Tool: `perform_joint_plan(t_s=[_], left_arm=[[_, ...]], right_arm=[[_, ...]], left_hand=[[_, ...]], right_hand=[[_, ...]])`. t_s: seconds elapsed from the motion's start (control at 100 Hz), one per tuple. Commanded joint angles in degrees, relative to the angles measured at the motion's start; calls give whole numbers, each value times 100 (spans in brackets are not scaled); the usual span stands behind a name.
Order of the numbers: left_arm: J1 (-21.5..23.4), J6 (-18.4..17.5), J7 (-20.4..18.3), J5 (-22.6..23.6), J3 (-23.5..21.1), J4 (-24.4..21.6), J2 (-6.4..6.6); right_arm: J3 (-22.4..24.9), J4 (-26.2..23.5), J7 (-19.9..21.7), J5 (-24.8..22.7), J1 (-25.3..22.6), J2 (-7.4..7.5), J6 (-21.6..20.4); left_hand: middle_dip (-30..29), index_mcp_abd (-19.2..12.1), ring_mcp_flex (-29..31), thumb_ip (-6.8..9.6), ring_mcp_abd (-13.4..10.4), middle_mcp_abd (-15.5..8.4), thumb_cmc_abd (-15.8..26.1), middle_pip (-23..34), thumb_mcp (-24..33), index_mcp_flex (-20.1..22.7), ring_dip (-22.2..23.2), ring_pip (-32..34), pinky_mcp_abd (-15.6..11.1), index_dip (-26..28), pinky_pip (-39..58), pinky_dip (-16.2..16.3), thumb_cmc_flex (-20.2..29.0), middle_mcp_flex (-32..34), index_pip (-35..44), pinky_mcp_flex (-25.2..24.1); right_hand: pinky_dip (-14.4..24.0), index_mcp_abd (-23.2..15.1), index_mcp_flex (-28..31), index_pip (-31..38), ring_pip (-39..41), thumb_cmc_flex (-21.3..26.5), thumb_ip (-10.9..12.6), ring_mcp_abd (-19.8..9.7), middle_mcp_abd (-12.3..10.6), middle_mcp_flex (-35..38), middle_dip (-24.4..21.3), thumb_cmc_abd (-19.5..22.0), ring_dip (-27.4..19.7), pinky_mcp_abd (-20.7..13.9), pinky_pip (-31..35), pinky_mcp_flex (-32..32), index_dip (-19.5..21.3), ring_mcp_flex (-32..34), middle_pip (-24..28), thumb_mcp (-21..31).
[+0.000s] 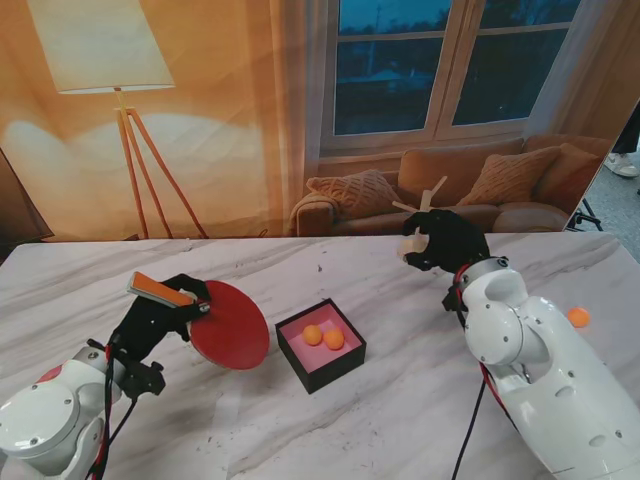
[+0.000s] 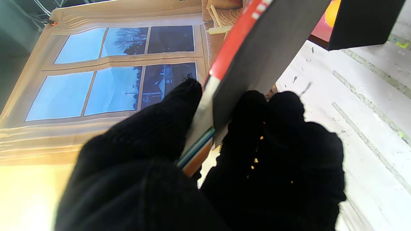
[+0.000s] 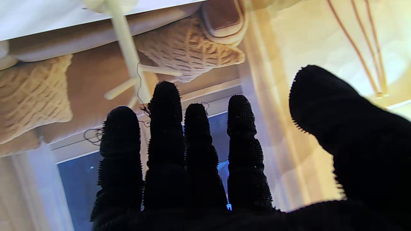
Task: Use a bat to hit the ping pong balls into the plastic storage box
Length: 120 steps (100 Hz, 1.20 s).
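The left hand (image 1: 160,312) is gripping the bat (image 1: 232,324) beside the box (image 1: 320,344) holding 2 balls (image 1: 323,337); the right hand (image 1: 445,240) is seemingly hanging spread, holding nothing.

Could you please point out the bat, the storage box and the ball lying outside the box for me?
bat (image 1: 232,325): stand view, middle of its red blade.
storage box (image 1: 294,357): stand view, its black front-left wall.
ball outside the box (image 1: 578,317): stand view, centre of the orange ball by the right arm.

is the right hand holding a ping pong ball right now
No, the black-gloved right hand is open with its fingers spread and nothing in its palm.
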Motion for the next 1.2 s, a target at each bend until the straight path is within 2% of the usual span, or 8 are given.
perform_joint_plan(t_s=[0.0,0.27,0.42,0.66,0.87,1.19], left_arm=[[-26,59,-127,-3,15,-96,4],[-206,367,-391,-16,39,-20,50],[-319,503,-237,-16,201,51,12],[-526,672,-146,22,456,156,-10],[-639,653,-80,9,663,224,-26],[-644,660,-44,-3,744,244,-35]], right_arm=[[150,248,6,-124,-45,91,-28],[504,915,-248,-320,-61,109,-72],[546,1422,-353,-383,112,125,-73],[503,2281,-590,-379,475,132,32],[490,2807,-708,-430,648,157,97],[466,3534,-1091,-654,863,202,148]], left_hand=[[-71,151,135,-68,504,-545,23,-14,614,96,38,171,-403,48,72,60,271,-225,133,25],[-71,57,105,-59,481,-568,8,-31,645,120,33,149,-424,62,47,57,265,-231,144,-23],[-54,44,93,-57,480,-579,2,-42,653,136,32,134,-425,70,28,59,276,-230,143,-58],[-33,44,87,-55,501,-563,3,-65,656,134,36,122,-413,73,21,70,283,-235,133,-60],[-23,47,86,-57,502,-557,1,-75,664,139,41,119,-413,73,18,76,283,-228,125,-60],[-9,59,83,-63,515,-539,-6,-89,675,153,49,113,-398,85,9,90,291,-225,121,-73]], right_hand=[[69,-41,-245,-43,-138,-152,256,45,-64,-123,-88,98,-79,-30,-107,-125,-66,-119,-91,-21],[-155,-123,-392,-127,-1014,-163,255,53,-231,-399,-435,112,-396,-47,-991,-826,-190,-807,-441,-64],[-297,-239,-462,-191,-1478,-180,258,18,-376,-523,-602,118,-554,-67,-1623,-1265,-245,-1228,-606,-101],[-364,-313,-445,-203,-1745,-178,261,-35,-478,-595,-714,129,-635,-172,-2167,-1569,-258,-1475,-714,-132],[-493,-464,-571,-280,-2146,-190,270,-228,-769,-873,-882,172,-788,-419,-3194,-2100,-275,-2035,-972,-194],[-303,-598,-616,-299,-2206,-241,276,-306,-883,-999,-942,208,-818,-391,-3998,-2032,-264,-2167,-1043,-220]])
